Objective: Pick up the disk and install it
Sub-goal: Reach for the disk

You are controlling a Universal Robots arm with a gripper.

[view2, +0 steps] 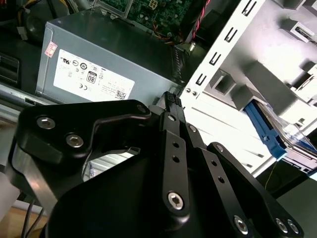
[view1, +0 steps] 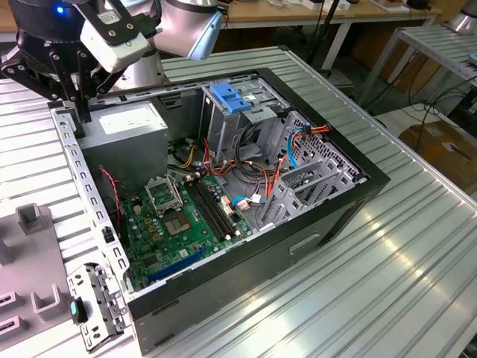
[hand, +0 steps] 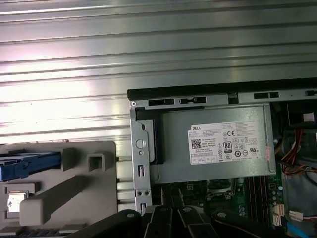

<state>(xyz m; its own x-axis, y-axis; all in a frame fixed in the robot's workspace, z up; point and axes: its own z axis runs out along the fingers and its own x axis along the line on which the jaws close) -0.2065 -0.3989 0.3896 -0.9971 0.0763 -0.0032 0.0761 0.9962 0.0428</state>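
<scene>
The disk (hand: 29,166) lies in a grey holder (hand: 74,178) outside the computer case, showing a blue rail along its edge and a bit of white label. In the second wrist view the disk's (view2: 267,131) blue rail sits in the same holder, off to the side of my gripper (view2: 171,99). In the exterior view my gripper (view1: 80,115) hangs over the case's back corner at the exterior view's left, beside the grey power supply box (view1: 130,123). Its black fingers are shut with nothing between them.
The open black case (view1: 313,239) stands on a ribbed metal table (view1: 417,253). Inside are a green motherboard (view1: 186,216), coloured cables and a tall grey cage topped by a blue tab (view1: 231,97). Grey fixture blocks (view1: 30,216) sit at the exterior view's left.
</scene>
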